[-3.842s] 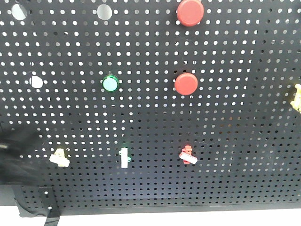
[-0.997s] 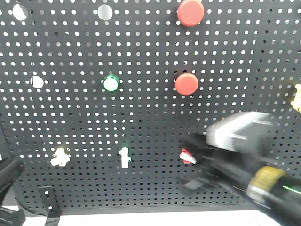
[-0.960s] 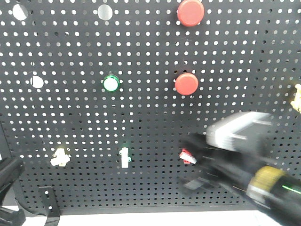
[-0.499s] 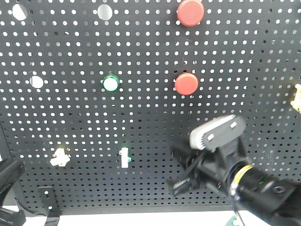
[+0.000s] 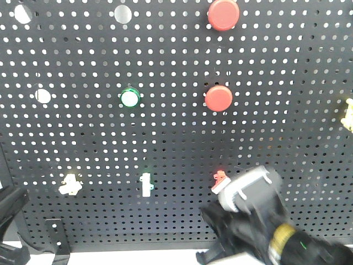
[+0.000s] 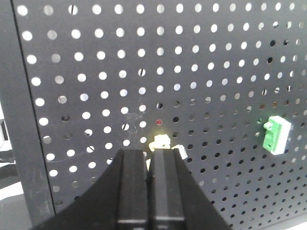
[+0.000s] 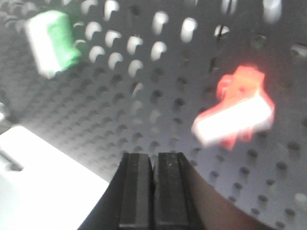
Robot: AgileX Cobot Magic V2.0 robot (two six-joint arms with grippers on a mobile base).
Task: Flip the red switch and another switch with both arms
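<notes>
Black pegboard (image 5: 83, 138) fills the background, standing upright, with a green-base toggle (image 5: 145, 185) low at centre as the landmark. Red switch (image 5: 220, 179) sits right of the green-base toggle in the same row; the pale yellow-base switch (image 5: 70, 184) sits left of it in that row. Round green button (image 5: 130, 97) is above the toggle, and two round red buttons (image 5: 219, 98) are up and to its right. Right arm (image 5: 265, 237) is a blurry dark mass below and right of the toggle, and its grey housing (image 5: 248, 190) overlaps the lower right edge of the red switch. Left arm (image 5: 11, 207) shows dark at the bottom corner, left of the toggle. Right wrist view: right gripper (image 7: 154, 158) has its fingers pressed together with nothing between them; the red switch (image 7: 237, 112) lies up and right of the tips, apart from them, white lever slanted, with the green-base toggle (image 7: 52, 43) far up-left. Left wrist view: left gripper (image 6: 149, 155) is also pressed together and empty; the yellow-base switch (image 6: 163, 143) sits just above and behind the tips, contact cannot be told, and the green-base toggle (image 6: 277, 134) is off to the right.
</notes>
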